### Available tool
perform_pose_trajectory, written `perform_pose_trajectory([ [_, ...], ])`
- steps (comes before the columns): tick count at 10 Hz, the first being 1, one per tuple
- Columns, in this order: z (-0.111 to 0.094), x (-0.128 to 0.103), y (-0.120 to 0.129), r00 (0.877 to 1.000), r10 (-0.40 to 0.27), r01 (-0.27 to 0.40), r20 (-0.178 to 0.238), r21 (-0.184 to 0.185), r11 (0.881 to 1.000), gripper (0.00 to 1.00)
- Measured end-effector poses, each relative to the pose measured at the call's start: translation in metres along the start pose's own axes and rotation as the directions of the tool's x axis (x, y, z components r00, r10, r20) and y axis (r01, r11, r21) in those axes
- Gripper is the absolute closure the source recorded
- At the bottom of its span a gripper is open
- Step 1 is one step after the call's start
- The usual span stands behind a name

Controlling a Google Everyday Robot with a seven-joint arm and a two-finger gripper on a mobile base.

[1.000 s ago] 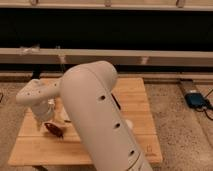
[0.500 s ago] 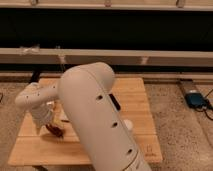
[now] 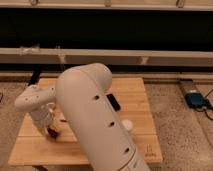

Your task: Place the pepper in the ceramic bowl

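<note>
My gripper (image 3: 51,131) hangs from the white wrist at the left of the wooden table (image 3: 30,150), low over the boards. A small dark red shape, which looks like the pepper (image 3: 53,133), sits right at its tip; I cannot tell whether it is held or lying on the table. The ceramic bowl is almost wholly hidden behind my big white arm (image 3: 95,115). Only a thin dark edge (image 3: 62,120) shows beside the arm, just right of the gripper.
A black flat object (image 3: 114,102) lies right of the arm, mid-table. A small white round thing (image 3: 127,125) sits nearer the front right. A blue device (image 3: 196,99) lies on the floor to the right. A long dark rail runs behind the table.
The wrist and gripper have sunk slightly toward the table and stayed at the same spot on the left. My big white arm has shifted a little to the left.
</note>
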Motion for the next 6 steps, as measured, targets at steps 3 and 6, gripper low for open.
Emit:
perform_pose_trajectory([
  [3,0.001,0.0,0.002,1.0,-0.001,0.001,0.003,-0.007,1.0,0.9],
  [6,-0.016,0.003,0.002,1.0,0.001,-0.001,-0.025,0.02,1.0,0.94],
])
